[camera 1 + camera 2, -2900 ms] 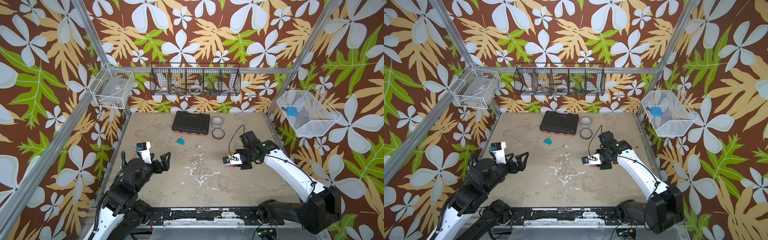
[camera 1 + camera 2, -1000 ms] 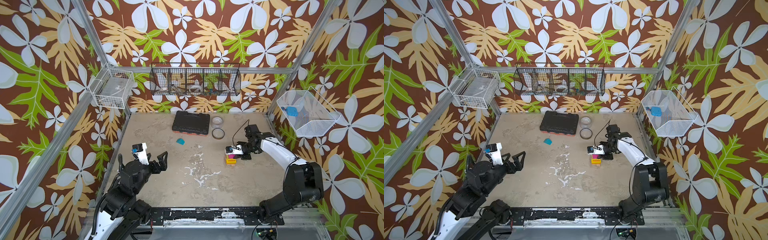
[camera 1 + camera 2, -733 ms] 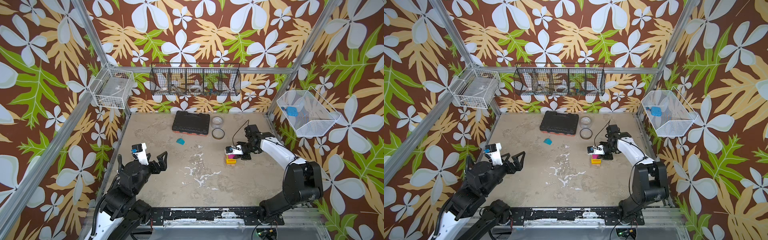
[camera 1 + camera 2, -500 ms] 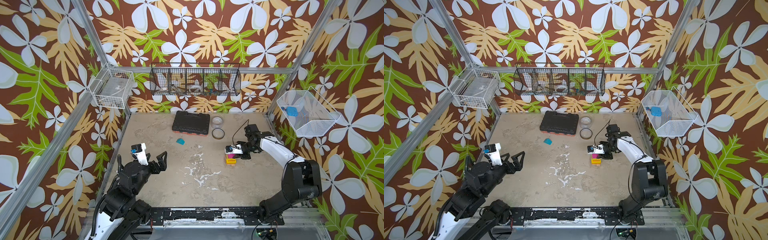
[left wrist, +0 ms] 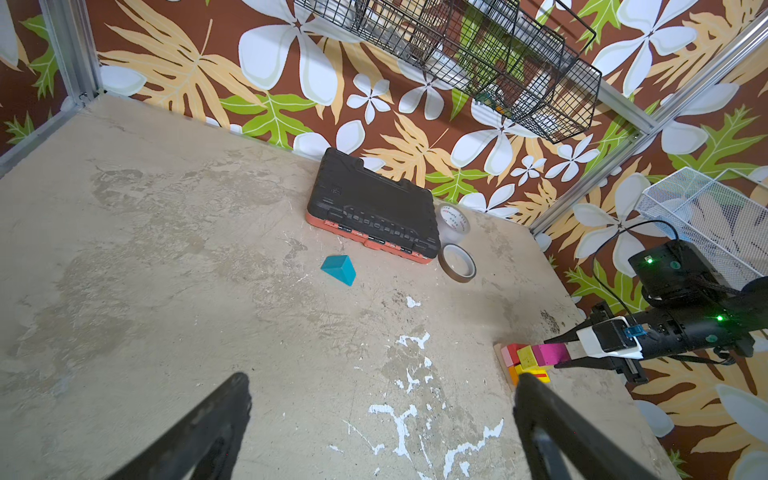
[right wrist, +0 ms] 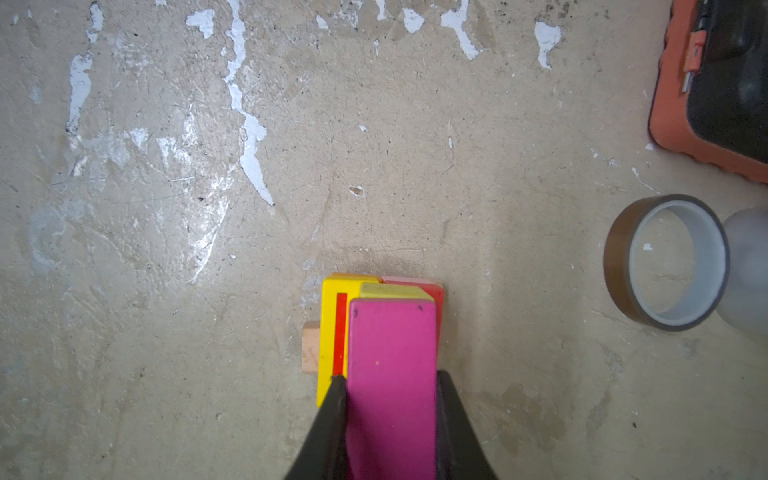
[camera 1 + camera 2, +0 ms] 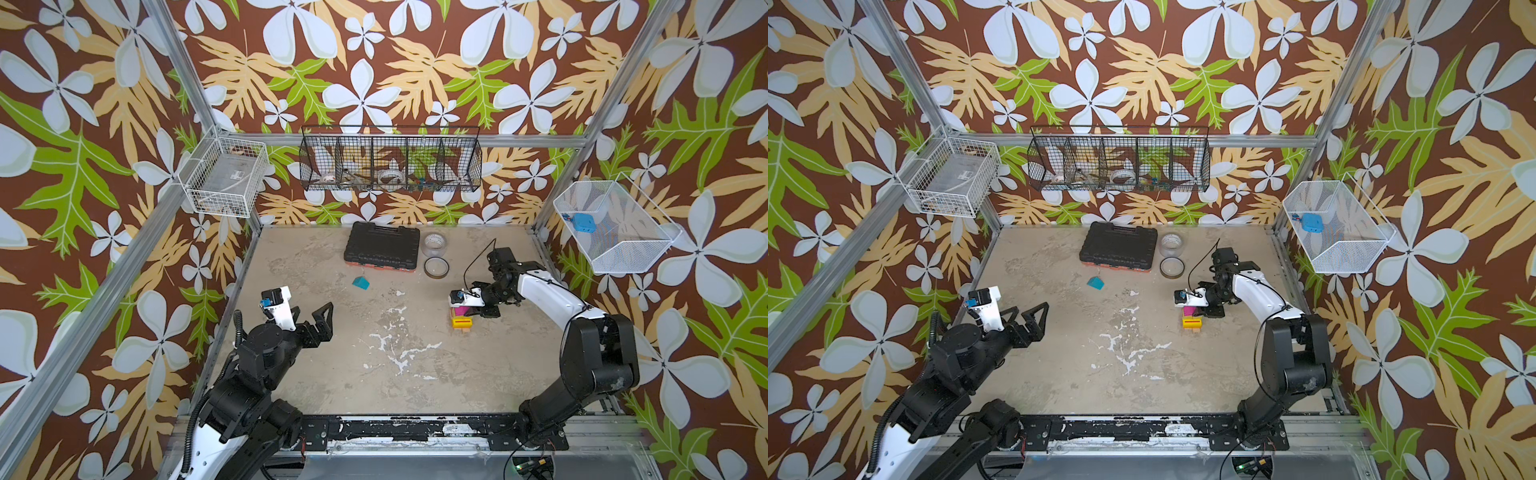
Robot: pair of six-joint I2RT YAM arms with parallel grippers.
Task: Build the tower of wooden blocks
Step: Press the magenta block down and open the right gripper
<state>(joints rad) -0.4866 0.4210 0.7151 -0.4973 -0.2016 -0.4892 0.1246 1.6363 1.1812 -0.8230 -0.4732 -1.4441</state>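
The right gripper (image 7: 463, 306) sits right of centre in both top views, its jaws pinching the long sides of a magenta block (image 7: 459, 311) that stands on end over the tower (image 7: 462, 323). In the right wrist view the two black fingers (image 6: 332, 399) press against that block's edges. Beneath it show a yellow-green cube (image 6: 390, 291), a striped yellow brick (image 6: 330, 324) with its red band, a red block (image 6: 437, 296), a sliver of pink block (image 6: 401, 279) and the end of a plain wood bar (image 6: 310, 347) on the table (image 7: 374, 374). Whether the magenta block's underside touches the stack or hangs just above it cannot be told. The left wrist view shows it above the stack's top layer, over the yellow-green cube. The left gripper (image 7: 312, 311) is in the lower left of the table area, well apart from the tower. Its jaws are spread wide and hold nothing, and both fingers (image 5: 237, 390) stand clear of the surface. A teal wedge (image 7: 360, 283) lies alone on the table left of centre, near the front edge of the black tool case (image 7: 382, 248) and well apart from both grippers. The case rests against the back wall. Just to its right a clear tape roll (image 7: 435, 244) lies flat, with a brown tape roll (image 7: 436, 267) lying flat just in front of it, between the case and the right arm.
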